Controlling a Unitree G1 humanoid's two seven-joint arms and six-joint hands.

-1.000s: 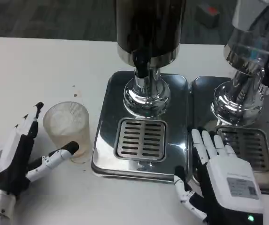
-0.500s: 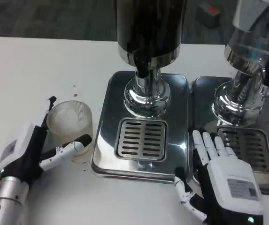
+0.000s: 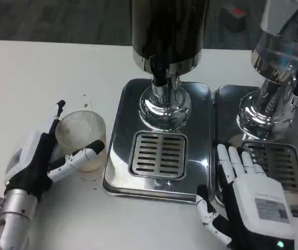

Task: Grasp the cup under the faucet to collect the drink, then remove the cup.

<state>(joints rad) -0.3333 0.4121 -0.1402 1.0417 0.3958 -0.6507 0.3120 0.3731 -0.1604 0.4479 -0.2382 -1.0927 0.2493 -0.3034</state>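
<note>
- My left hand [image 3: 37, 164] is round the clear ribbed plastic cup [image 3: 81, 139]: thumb across the cup's near side, the other fingers [image 3: 59, 110] along its left side. I can't tell whether it's a hold yet, or how firm.
- Cup is upright on the white table [image 3: 29, 83], inside my left hand, just left of the steel drip tray [image 3: 116, 156]. Not on the tray, not lifted as far as I can see.
- Cup looks empty; walls see-through, no drink showing.
- The dark drink dispenser [image 3: 168, 31] stands beyond and to the right of my left hand; its black faucet [image 3: 159, 78] hangs over the slotted grate [image 3: 158, 154]. Nothing is flowing from it.
- My right hand [image 3: 250, 195] lies flat, fingers spread and straight, holding nothing, its fingertips over the second drip tray [image 3: 227, 99], beside the left edge of its grate. The second dispenser [image 3: 281, 62] is straight ahead of it.
- Progress, my call: early. The hand is in place, but I can't tell whether the fingers have closed; all the rest is left.
- Left to do: make sure of the grip on the cup, carry it right onto the grate under the faucet, collect the drink, then take the cup away.
- Risk as I judge it: thin cup, squeezing too hard could buckle it; the tray lip lies between cup and grate, so I need some lift.
</note>
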